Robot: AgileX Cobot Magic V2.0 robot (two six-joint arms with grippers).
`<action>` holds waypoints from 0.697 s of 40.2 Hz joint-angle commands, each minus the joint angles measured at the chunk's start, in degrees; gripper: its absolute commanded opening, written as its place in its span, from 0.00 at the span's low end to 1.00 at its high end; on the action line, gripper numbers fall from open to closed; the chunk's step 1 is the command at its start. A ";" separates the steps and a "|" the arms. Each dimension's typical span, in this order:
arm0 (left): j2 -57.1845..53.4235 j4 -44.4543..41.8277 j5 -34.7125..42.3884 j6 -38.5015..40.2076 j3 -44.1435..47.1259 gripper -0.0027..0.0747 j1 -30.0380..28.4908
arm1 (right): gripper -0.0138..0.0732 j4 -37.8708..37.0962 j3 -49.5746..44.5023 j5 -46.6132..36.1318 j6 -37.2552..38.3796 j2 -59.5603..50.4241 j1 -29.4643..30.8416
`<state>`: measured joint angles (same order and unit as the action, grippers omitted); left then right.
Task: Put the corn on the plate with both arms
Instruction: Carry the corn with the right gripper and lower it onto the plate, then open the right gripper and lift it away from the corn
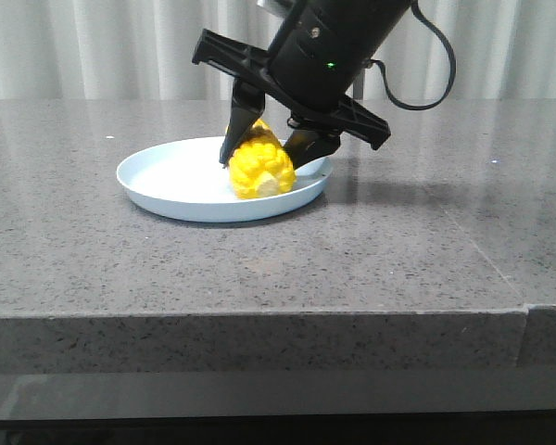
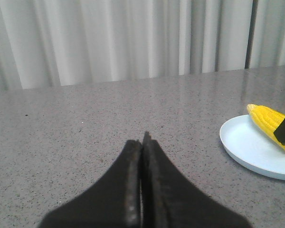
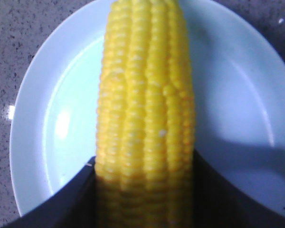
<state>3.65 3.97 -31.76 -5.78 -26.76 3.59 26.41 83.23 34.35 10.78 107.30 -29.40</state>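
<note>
The corn [image 1: 259, 167] is a bright yellow cob with neat rows of kernels and a pale cream cut end that faces the camera. It lies over the right part of the plate [image 1: 167, 181], a round, shallow, pale blue-white plate with a low rim, plain, flat on the grey speckled worktop [image 1: 398, 250].

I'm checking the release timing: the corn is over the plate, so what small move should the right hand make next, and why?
Probably open the right hand: its fingers flank the corn, which already seems to rest on the plate. The left hand is shut, away from it.
</note>
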 commanded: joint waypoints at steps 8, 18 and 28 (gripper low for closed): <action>0.83 0.04 4.44 -0.10 -1.35 0.01 -0.20 | 0.89 0.42 1.81 -3.01 -0.84 -4.43 0.09; 0.83 0.04 4.44 -0.10 -1.35 0.01 -0.20 | 0.88 -4.35 1.91 -2.85 -0.90 -9.22 1.95; 0.83 0.04 4.44 -0.10 -1.35 0.01 -0.20 | 0.81 -11.24 1.91 2.32 -0.90 -13.97 7.05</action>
<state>3.65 3.97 -31.76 -5.78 -26.76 3.59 17.30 83.23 36.73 10.78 97.23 -24.07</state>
